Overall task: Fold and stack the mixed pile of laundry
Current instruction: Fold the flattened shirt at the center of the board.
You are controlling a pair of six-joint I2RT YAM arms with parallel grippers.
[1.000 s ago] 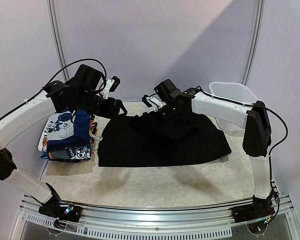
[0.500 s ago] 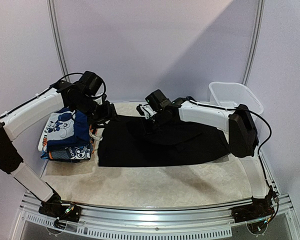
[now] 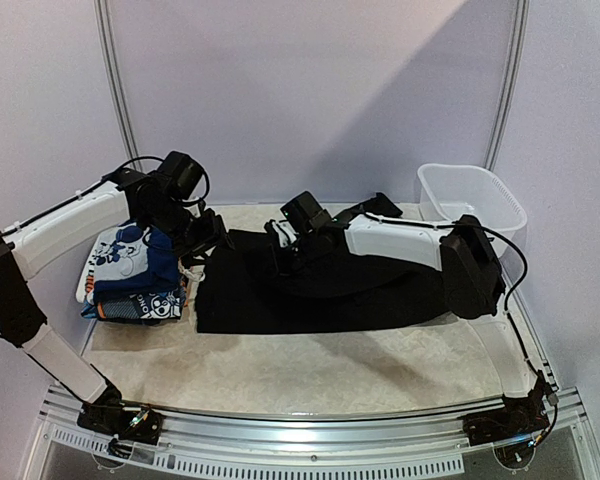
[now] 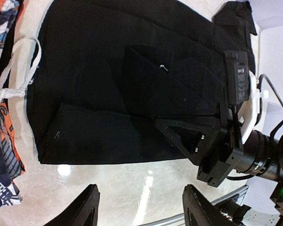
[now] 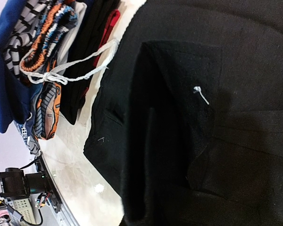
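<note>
The large black garment (image 3: 320,295) lies spread across the middle of the table. My right gripper (image 3: 285,252) reaches left over it and is shut on a raised fold of the black cloth (image 5: 179,94), which hides its fingers in the right wrist view. My left gripper (image 3: 212,232) hovers by the garment's far left corner. It is open, with bare table between its fingertips (image 4: 92,197). At the left lies a folded stack with the cartoon-print piece (image 3: 115,255) and the navy blue piece (image 3: 160,255). Striped cloth (image 5: 19,42) shows in that stack.
A white plastic tub (image 3: 470,195) stands at the back right. A white drawstring (image 4: 14,70) trails from the stack toward the black garment's left edge. Metal rails run along the near table edge (image 3: 310,425).
My right gripper has moved left across the black garment, drawing the fold with it. The left arm has dropped lower toward the garment's far left corner, its jaws slightly narrower.
</note>
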